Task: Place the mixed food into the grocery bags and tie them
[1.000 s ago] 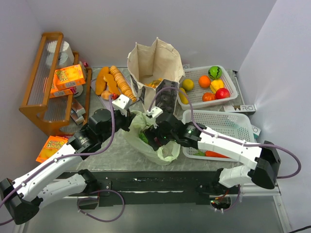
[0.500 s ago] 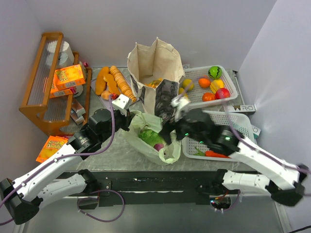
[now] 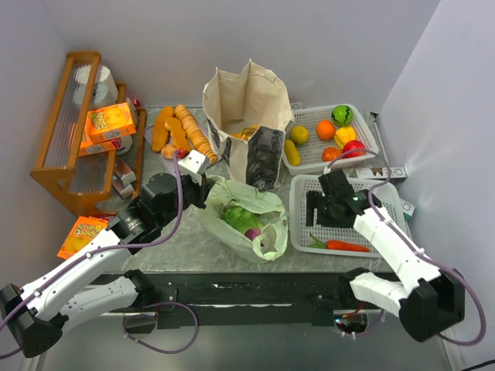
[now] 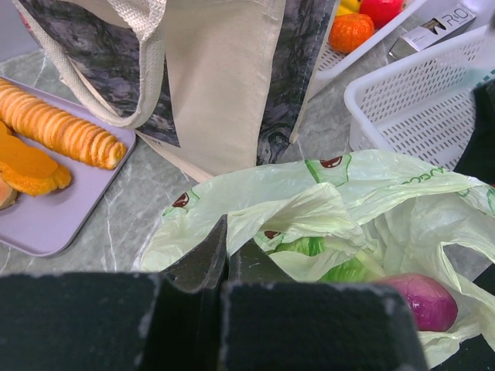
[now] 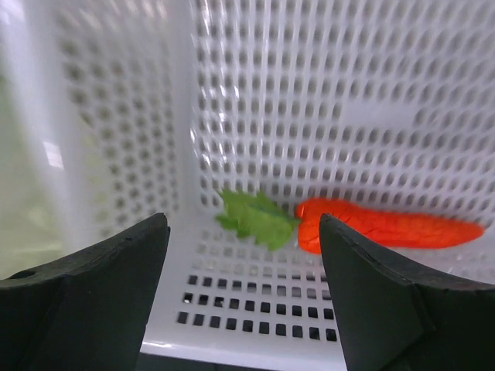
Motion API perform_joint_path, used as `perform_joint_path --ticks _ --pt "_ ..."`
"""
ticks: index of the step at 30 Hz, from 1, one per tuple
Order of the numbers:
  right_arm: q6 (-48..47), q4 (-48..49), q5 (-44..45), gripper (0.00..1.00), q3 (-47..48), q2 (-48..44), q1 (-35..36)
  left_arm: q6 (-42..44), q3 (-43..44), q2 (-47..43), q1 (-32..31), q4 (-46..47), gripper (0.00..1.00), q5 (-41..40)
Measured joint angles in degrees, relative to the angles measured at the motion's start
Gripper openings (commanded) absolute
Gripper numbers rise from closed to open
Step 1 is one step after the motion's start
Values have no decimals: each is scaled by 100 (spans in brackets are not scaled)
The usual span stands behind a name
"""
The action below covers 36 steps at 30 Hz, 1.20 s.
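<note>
Right wrist: right tool (image 5: 244, 226) wide over carrot (image 5: 387, 228); left tool (image 4: 227, 246) tight on green bag (image 4: 363, 185); "RO" box (image 4: 433, 23)

A pale-green plastic bag (image 3: 267, 202) lies slumped with its mouth open, a leafy cabbage (image 3: 238, 219) and a purple-red bulb (image 3: 253, 233) inside. Just behind it a beige canvas tote (image 3: 247, 100) stands upright and open. Right of the bag an orange carrot (image 3: 346, 246) lies flat; red, yellow and orange fruit pieces (image 3: 340, 137) sit farther back-right.
</note>
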Motion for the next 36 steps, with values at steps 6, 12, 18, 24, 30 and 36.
perform_joint_path --ticks 6,12,18,24,30,36 --pt "-39 -192 -260 84 -116 566 2 0 0 0 0 0 1 0" --pt "-39 -197 -328 83 -116 960 61 0 0 -9 0 2 1 0" --pt "-20 -190 -293 81 -116 1528 452 0 0 -11 0 0 1 0" --pt "107 -203 -7 57 -116 2022 577 0 0 -11 0 0 1 0" --pt "293 -236 319 11 -116 2144 577 0 0 -13 0 0 1 0" --pt "442 -433 640 0 -11 2142 577 2 0 -42 0 0 1 0"
